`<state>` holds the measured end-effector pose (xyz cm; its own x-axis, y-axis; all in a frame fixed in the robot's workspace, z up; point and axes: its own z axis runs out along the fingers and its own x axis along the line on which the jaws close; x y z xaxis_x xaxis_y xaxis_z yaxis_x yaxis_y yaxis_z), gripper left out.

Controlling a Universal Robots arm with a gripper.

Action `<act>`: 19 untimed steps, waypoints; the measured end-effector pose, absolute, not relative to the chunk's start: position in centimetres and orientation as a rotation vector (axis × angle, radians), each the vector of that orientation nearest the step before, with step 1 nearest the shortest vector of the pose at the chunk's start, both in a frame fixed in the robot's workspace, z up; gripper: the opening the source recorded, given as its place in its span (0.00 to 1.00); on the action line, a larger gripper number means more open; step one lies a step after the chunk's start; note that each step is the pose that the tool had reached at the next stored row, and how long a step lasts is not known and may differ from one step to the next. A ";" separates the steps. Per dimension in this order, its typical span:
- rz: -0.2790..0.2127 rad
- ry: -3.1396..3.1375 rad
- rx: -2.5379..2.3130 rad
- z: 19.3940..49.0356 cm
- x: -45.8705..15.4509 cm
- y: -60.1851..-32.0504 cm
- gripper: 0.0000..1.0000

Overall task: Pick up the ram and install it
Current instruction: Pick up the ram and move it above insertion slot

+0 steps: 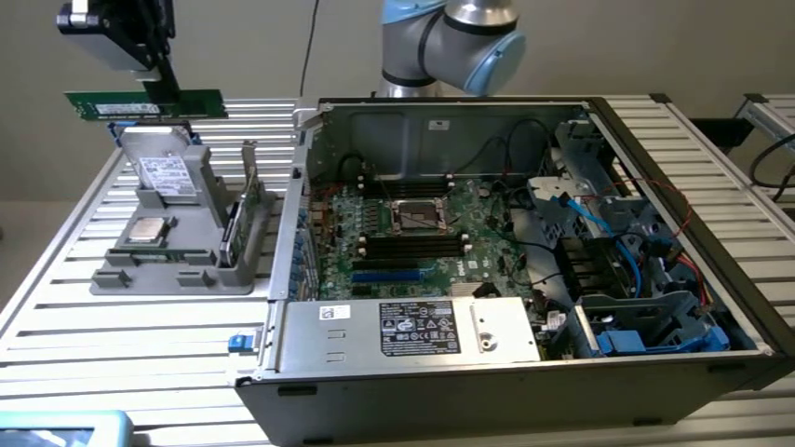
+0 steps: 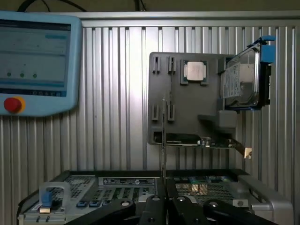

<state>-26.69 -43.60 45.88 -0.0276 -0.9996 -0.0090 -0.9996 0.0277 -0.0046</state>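
The claw (image 1: 162, 90) was clenched on the ram (image 1: 147, 104), gripping the green stick at its upper long edge so that it hung level in the air, with its white label facing the exterior camera. Seen from that camera, the ram sat at about ten o'clock from the open computer case (image 1: 522, 372), outside the case and apart from everything beneath it. Directly at six o'clock from the ram stood the grey holder tray (image 1: 186, 275) on the slatted table (image 1: 112, 335). A hard drive (image 1: 167, 173) leaned upright in the tray, and a square silver processor chip (image 1: 149, 230) lay flat at six o'clock from the drive. Inside the case the motherboard (image 1: 497, 244) lay exposed, its black memory slots (image 1: 410, 245) near the middle, well away from the ram, at roughly four o'clock from it. The arm (image 1: 450, 37) rose at twelve o'clock from the case. In the wrist view a blue pendant (image 2: 37, 61) with a red button lay on the table.
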 end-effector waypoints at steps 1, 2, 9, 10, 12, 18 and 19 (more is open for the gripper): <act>0.005 2.245 -2.184 46.0 -26.2 -43.6 0.12; 0.005 2.245 -2.184 46.1 -25.8 -43.6 0.12; 0.005 2.245 -2.184 46.2 -22.6 -43.6 0.12; 0.005 2.245 -2.184 46.2 -22.1 -43.6 0.12; 0.005 2.245 -2.184 46.2 -21.2 -43.6 0.12; 0.005 2.245 -2.184 46.2 -18.5 -43.5 0.12; 0.005 2.245 -2.184 46.2 -18.0 -43.5 0.12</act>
